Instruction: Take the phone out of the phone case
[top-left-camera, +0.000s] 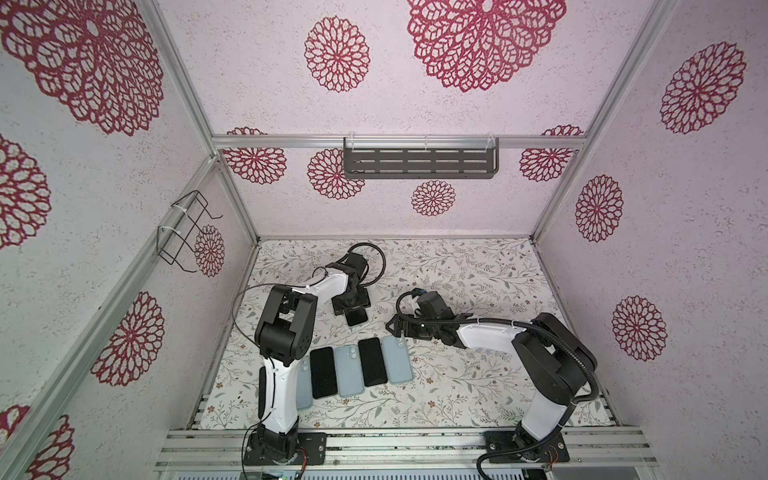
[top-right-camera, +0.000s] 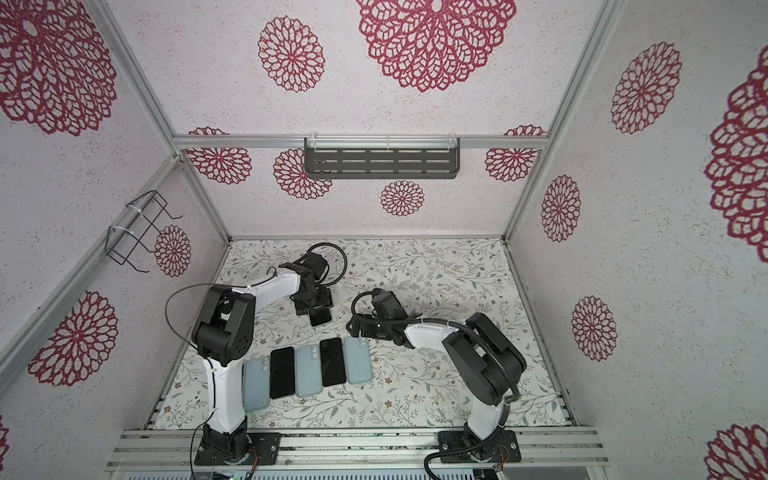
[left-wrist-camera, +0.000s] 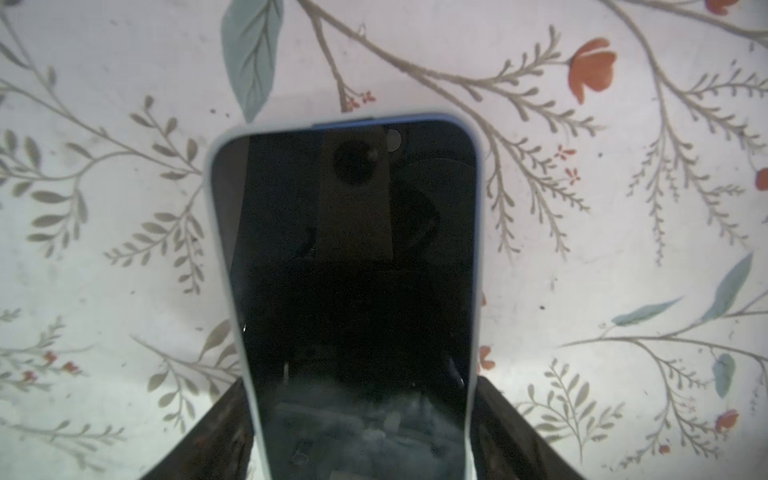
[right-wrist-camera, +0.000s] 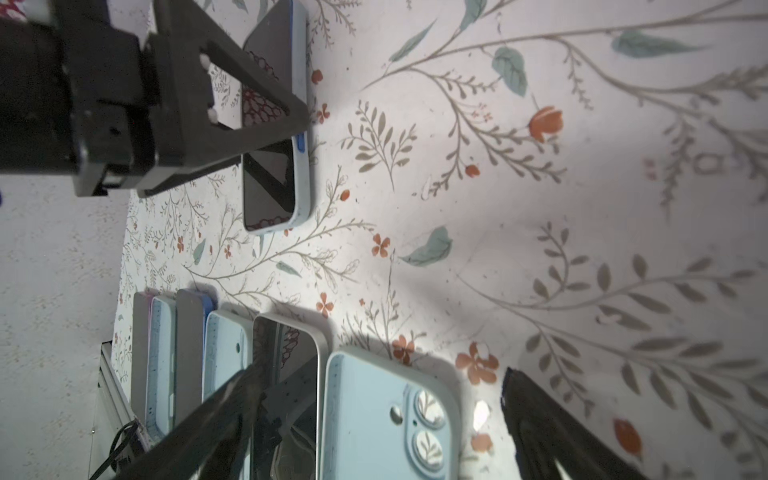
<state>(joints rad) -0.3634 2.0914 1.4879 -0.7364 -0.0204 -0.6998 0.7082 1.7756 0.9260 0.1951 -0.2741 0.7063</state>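
Left pincer (left-wrist-camera: 361, 424) grasps the phone case (left-wrist-camera: 216, 208), phone (left-wrist-camera: 349, 270) inside, mid-counter (top-left-camera: 478, 270); right pincer (right-wrist-camera: 380, 374) hangs released above the near row of handsets (top-left-camera: 357, 365).

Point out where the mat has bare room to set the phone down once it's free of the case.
Bare: the mat between the back wall and the right gripper, and the front strip between the row of phones and cases and the rail. Crowded: mid-left, where the left gripper straddles the cased phone, close to that row.
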